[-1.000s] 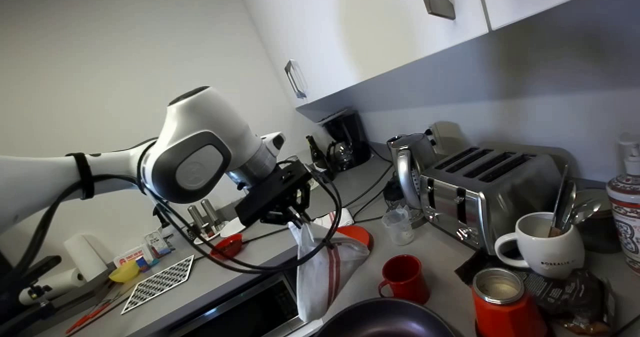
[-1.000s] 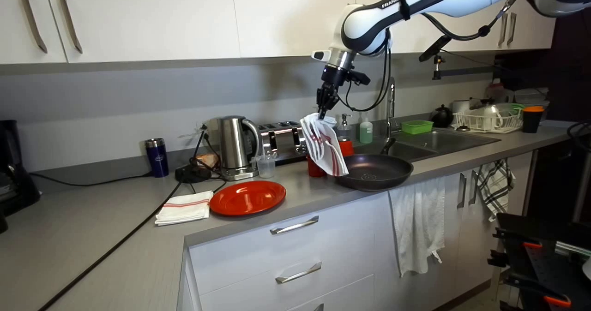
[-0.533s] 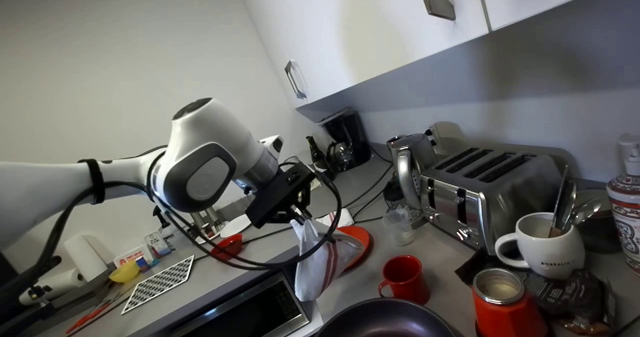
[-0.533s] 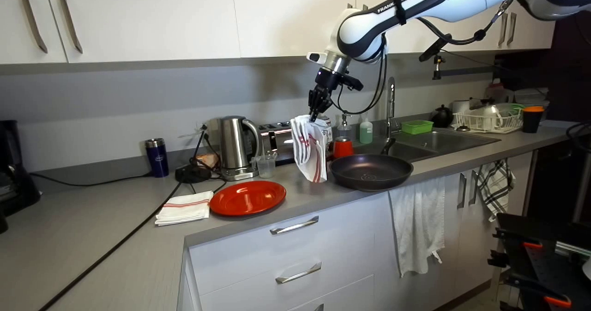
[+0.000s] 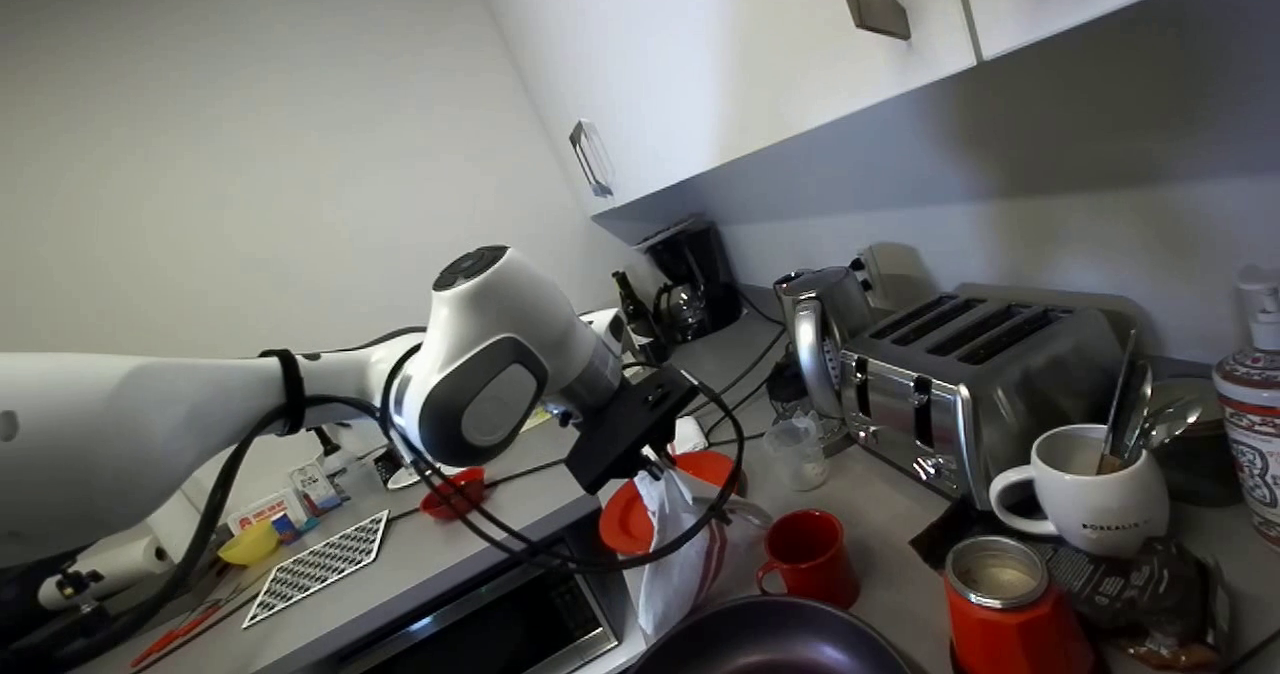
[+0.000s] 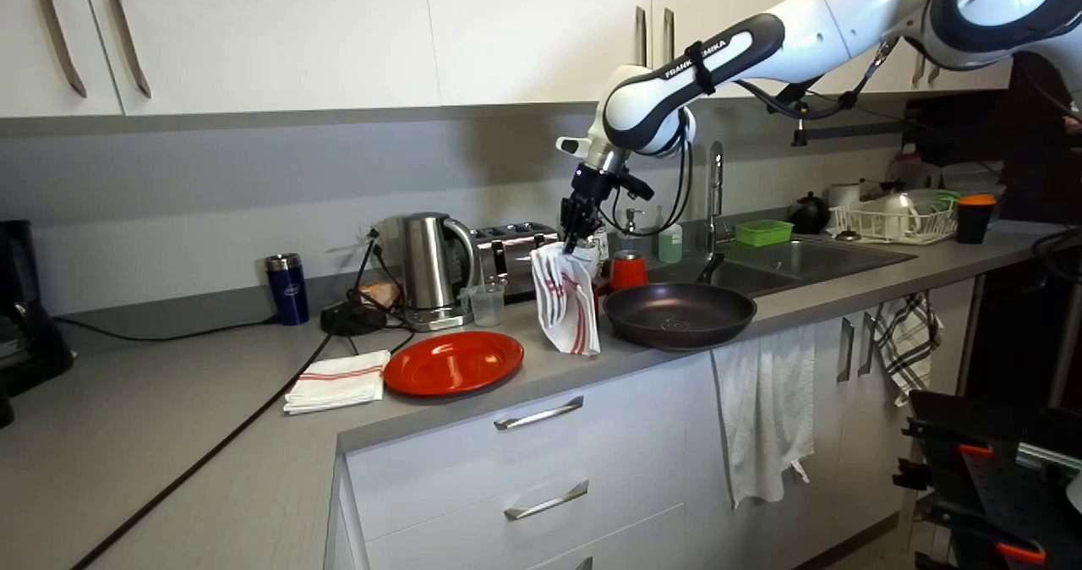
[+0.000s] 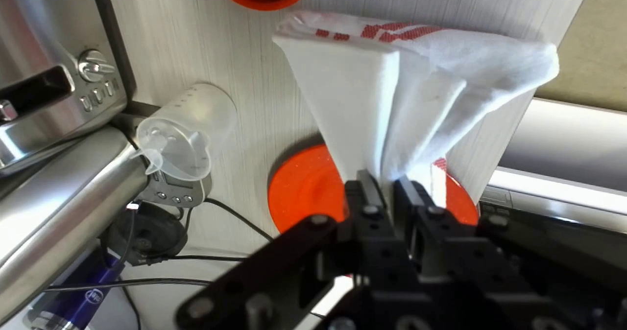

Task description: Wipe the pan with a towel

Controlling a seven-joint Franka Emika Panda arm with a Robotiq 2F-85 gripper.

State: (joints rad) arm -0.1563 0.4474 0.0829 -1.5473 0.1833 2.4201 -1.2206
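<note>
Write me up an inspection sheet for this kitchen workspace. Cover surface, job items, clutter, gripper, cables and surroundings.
Surface: grey countertop, fine grain showing in the wrist view.
Pan: resting on the countertop near its front edge.
Towel: white with red stripes, hanging next to the pan, not inside it; contact with the rim cannot be told.
Clutter: red plate with a folded cloth beside it, red mug, measuring cup, kettle, toaster.
Gripper: jaws shut on the towel.
Cables: black cable across the countertop; looped cable crossing in front of the towel in an exterior view.
Surroundings: cabinets overhead, sink, hanging cloth below the countertop.
</note>
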